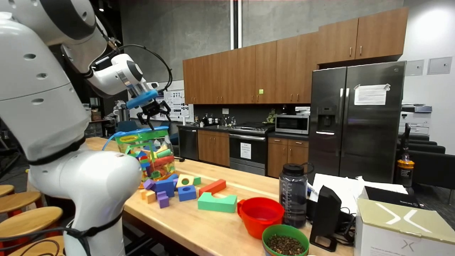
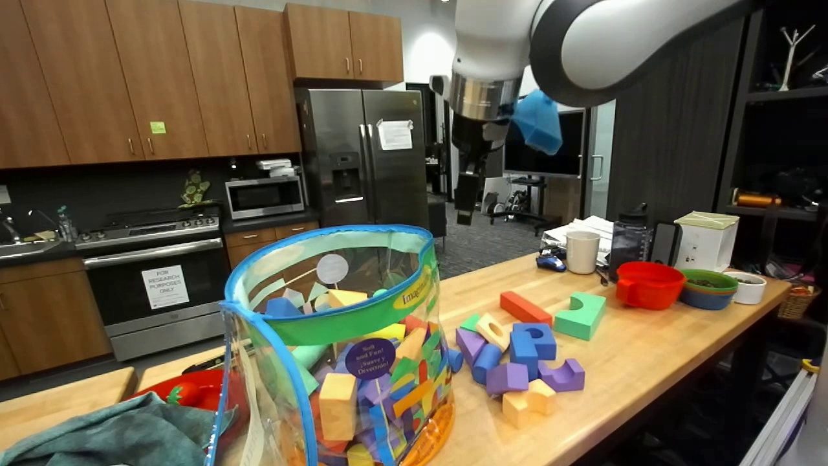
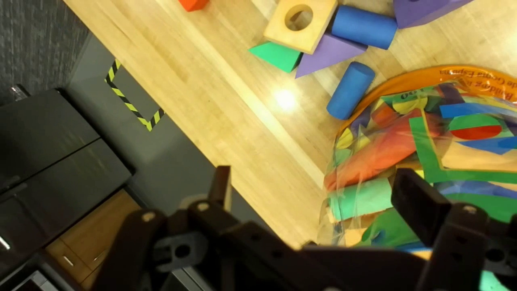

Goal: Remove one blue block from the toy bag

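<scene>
Wrist view: my gripper (image 3: 311,171) hangs with its jaws spread wide.
From the left in an exterior view, my arm (image 1: 53,85) arches up and forward, the gripper pointing down near the toy bag (image 1: 153,136), which stands upright on the table (image 1: 199,229) with a blue block (image 2: 283,307) inside. Right of it, loose blocks (image 1: 188,196) lie just beside the bag; bare wood runs along the table's far edge and toward its near one; farther right stands a red bowl (image 1: 253,227).
</scene>
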`<state>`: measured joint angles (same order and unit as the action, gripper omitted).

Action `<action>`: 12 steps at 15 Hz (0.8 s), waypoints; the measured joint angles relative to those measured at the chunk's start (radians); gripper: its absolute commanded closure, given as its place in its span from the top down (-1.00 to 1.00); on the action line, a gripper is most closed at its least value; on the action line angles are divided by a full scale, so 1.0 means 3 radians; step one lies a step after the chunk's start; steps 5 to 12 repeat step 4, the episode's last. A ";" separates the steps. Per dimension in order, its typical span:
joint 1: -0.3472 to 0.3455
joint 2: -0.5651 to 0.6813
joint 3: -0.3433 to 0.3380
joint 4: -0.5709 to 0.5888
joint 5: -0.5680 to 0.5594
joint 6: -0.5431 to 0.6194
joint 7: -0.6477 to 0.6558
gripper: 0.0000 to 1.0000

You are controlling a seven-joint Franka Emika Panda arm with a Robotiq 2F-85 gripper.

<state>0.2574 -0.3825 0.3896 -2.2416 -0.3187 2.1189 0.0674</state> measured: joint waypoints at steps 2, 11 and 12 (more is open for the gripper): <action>0.0013 -0.0048 0.0003 0.0066 0.0000 -0.0084 -0.0001 1.00; 0.0015 -0.0055 0.0005 0.0076 0.0000 -0.0096 -0.0001 1.00; 0.0015 -0.0055 0.0005 0.0076 0.0000 -0.0096 -0.0001 1.00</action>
